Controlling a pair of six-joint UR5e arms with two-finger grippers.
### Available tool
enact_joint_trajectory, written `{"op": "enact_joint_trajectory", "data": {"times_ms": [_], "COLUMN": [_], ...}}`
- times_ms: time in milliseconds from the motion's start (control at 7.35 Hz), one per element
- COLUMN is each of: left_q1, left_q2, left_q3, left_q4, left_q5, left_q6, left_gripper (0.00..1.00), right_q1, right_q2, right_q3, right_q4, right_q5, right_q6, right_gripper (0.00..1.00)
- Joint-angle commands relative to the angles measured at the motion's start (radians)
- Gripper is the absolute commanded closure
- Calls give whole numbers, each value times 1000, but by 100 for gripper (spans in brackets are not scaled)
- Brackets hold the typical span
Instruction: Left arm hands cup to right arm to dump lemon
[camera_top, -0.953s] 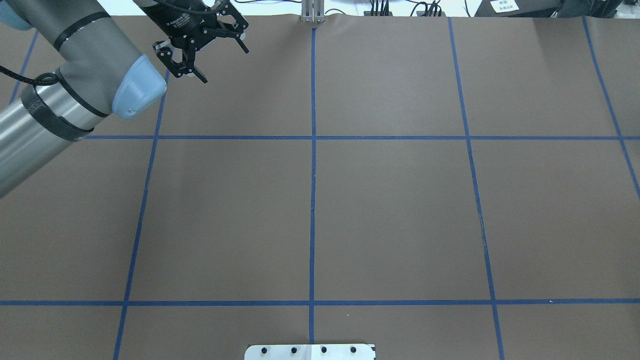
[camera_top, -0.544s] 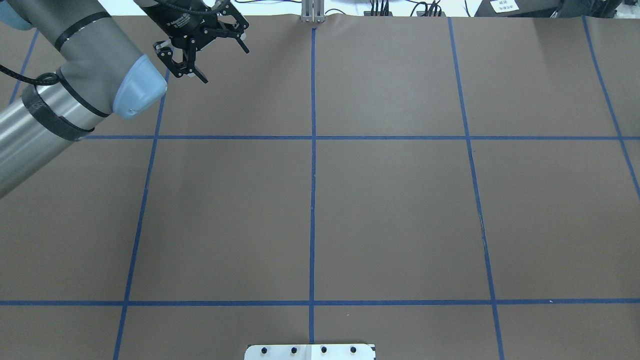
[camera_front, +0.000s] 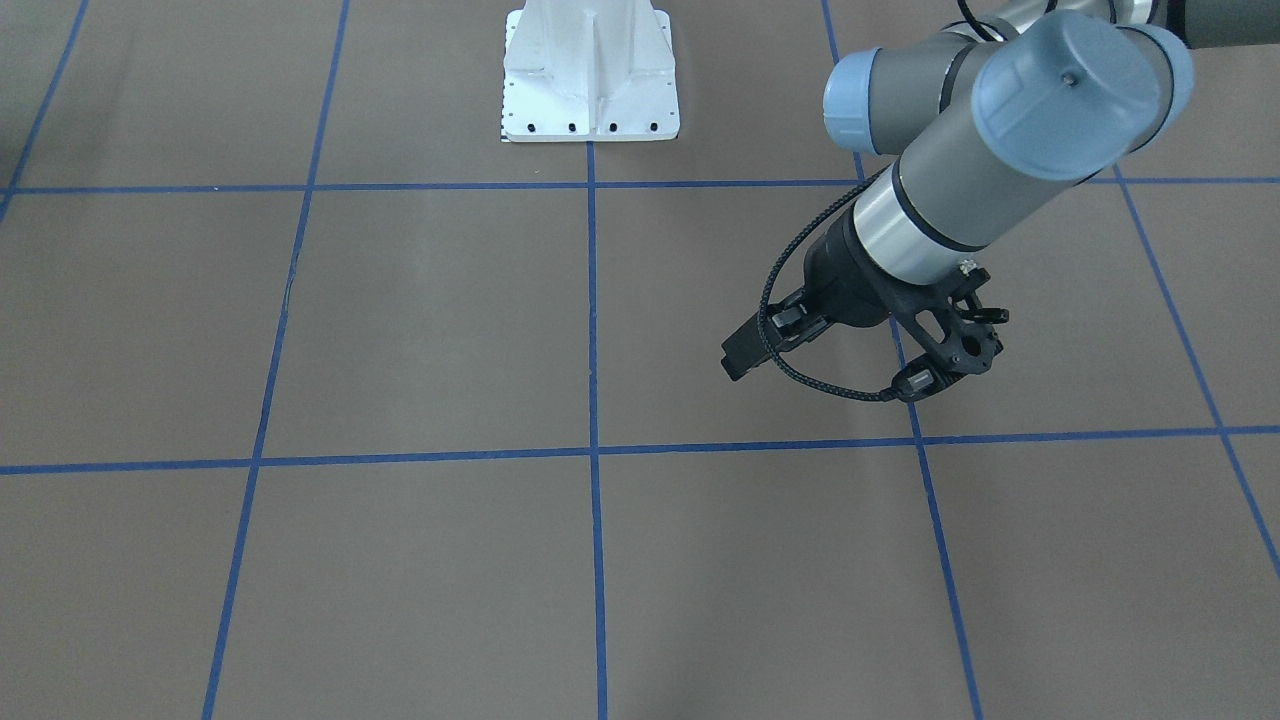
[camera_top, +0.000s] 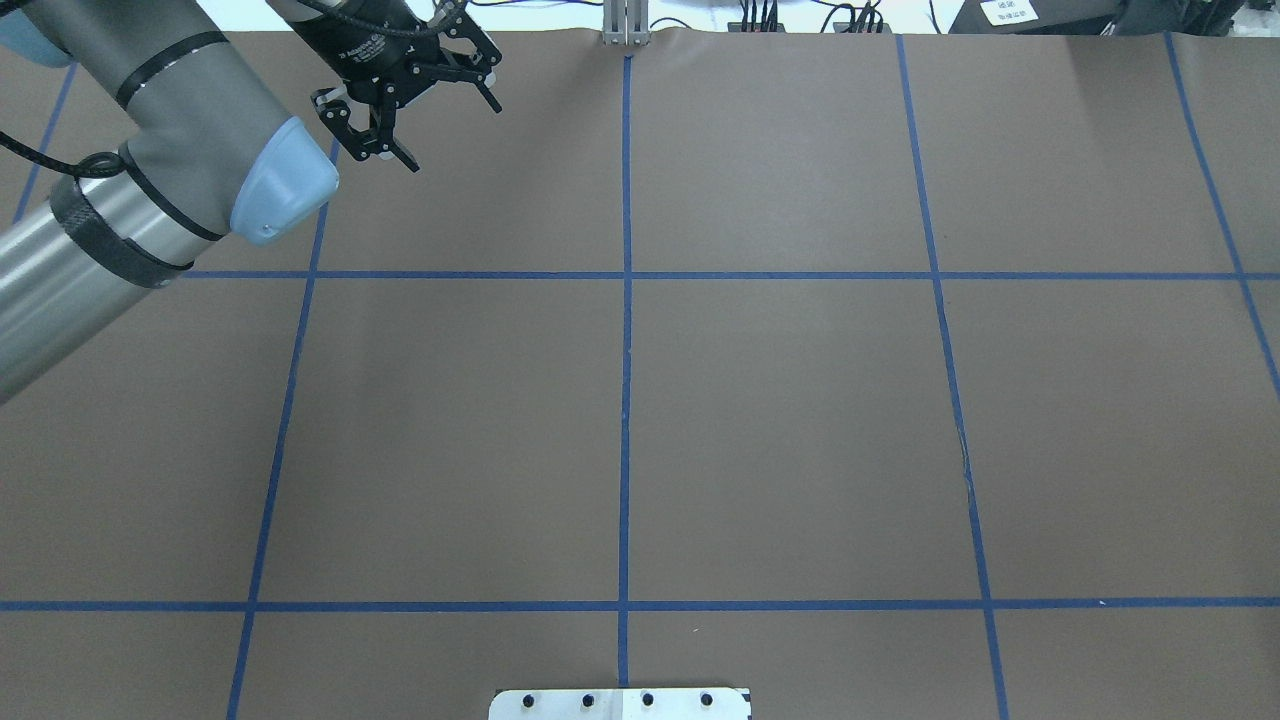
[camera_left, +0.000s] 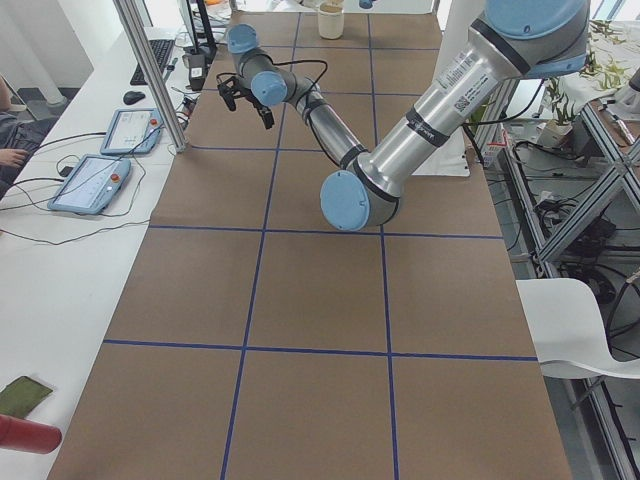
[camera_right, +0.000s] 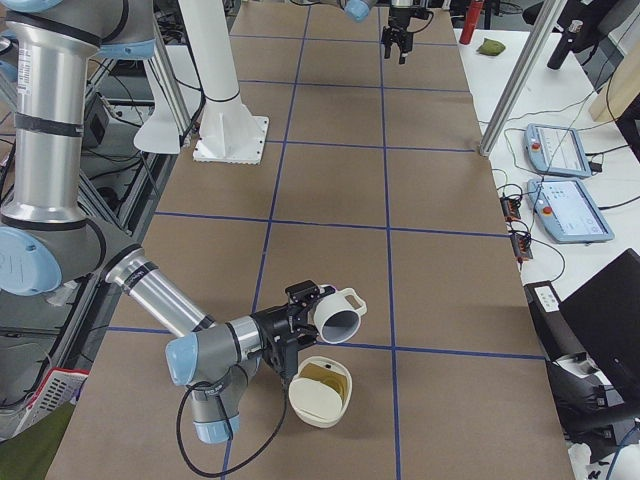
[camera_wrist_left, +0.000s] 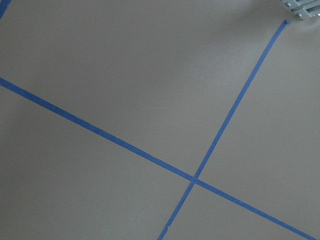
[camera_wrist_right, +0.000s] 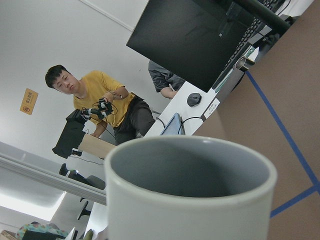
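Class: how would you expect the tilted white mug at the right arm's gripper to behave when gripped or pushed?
The mug looks like thick-rimmed glazed ceramic: probably rigid, heavyish for its size, and chippable if dropped. Its smooth wall may slip in a grip. Laid on its side, it would likely roll until its handle catches.

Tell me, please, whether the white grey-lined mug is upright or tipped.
Tipped: the white grey-lined mug has its mouth facing sideways, not upward.

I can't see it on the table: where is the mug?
In the right-side view, the mug is tipped sideways at the tip of the right arm, next to a white bowl.
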Motion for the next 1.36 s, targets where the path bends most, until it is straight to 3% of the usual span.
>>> {"op": "enact_joint_trajectory", "data": {"times_ms": [0,136,544,816,1225], "left_q1": [6,6,17,26,45], "left_q2": [2,3,12,22,19], "left_q3": [-3,-8,-23,-23,-25], "left_q4": [0,-1,-2,-2,-6], "left_q5": [16,31,74,74,125], "left_q6": [1,9,47,47,47], "left_gripper": [0,0,0,0,0], "right_q1": [0,0,0,-21,-105], "right_q2": [-2,1,8,36,109], "right_q3": [8,24,240,334,428], "right_q4": [-78,-135,-430,-620,-929], "right_q5": [25,25,65,65,43], "right_q6": [-272,-381,-544,-714,-1040], "right_gripper": [87,87,87,87,87]}}
